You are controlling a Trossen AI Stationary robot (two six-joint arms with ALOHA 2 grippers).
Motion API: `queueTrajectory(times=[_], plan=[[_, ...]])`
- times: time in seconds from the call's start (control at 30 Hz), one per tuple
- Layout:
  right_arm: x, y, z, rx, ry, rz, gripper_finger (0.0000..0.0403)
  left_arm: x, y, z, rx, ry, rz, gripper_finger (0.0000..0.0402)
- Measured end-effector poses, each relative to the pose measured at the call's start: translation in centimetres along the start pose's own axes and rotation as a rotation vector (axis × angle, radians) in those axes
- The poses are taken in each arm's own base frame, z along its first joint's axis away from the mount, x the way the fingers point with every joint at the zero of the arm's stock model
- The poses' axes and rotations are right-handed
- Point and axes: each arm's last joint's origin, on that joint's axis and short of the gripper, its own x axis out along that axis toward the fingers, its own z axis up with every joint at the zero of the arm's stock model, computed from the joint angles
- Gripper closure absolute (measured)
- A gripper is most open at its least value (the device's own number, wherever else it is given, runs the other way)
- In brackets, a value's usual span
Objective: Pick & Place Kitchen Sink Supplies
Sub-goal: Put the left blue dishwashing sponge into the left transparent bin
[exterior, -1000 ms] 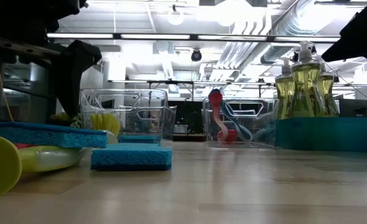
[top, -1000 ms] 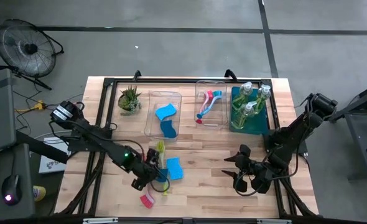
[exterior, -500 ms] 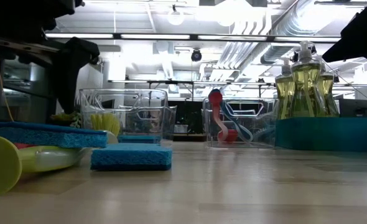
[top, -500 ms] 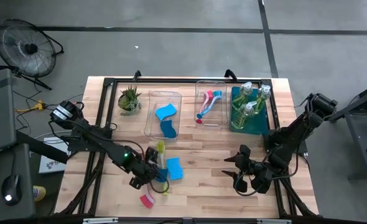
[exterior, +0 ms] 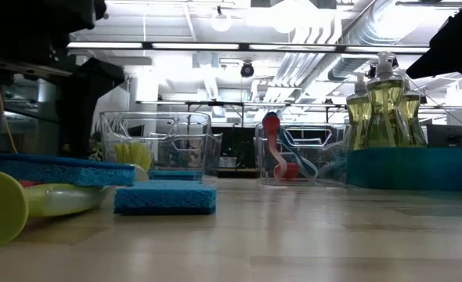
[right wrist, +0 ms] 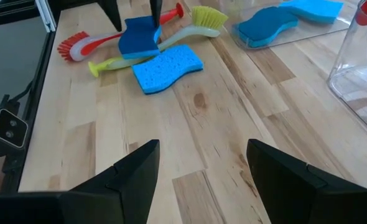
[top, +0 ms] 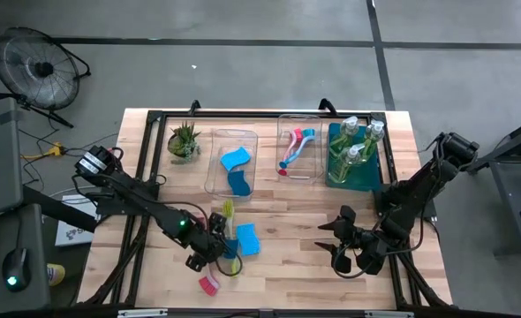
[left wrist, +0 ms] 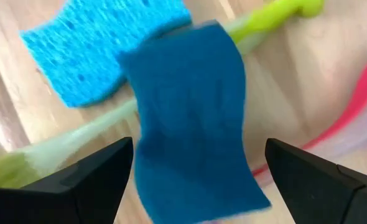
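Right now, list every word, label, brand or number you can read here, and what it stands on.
None can be read.
Soap bottles: no label text shows.
Blue sponges, dish brushes, clear bins: all plain, no print.
Room behind the table: any signs too small to read.

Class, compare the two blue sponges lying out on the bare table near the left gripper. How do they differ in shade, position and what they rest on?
The darker blue sponge lies on top of the yellow-green brush, while the lighter blue sponge lies flat on the table beside it. The darker sponge sits between the open fingers of the left gripper; the lighter one lies outside them. Both are blue kitchen sponges.
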Motion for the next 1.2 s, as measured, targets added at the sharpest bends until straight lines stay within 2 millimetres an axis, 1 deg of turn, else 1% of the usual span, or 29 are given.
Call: queueTrajectory(times=[0.3,0.67,0.77,1.0,1.2], plan=[[0.0,0.0,0.0,0.007,0.005,0.006,0.0167,0.1,0.0,-0.2,0.001,0.024,-0.006,0.0041],[0.0,0.0,0.0,0.009,0.005,0.006,0.0167,0.1,0.2,-0.1,0.001,0.008,0.063,0.0041],[0.0,0.0,0.0,0.009,0.005,0.006,0.0167,0.5,0.2,-0.2,0.003,0.02,0.066,0.0041],[0.0,0.0,0.0,0.009,0.005,0.006,0.0167,2.3,-0.1,-0.5,0.013,0.077,0.071,0.0041],[0.0,0.0,0.0,0.01,0.005,0.007,0.0167,2.6,-0.1,-0.5,0.013,0.083,0.075,0.0042]])
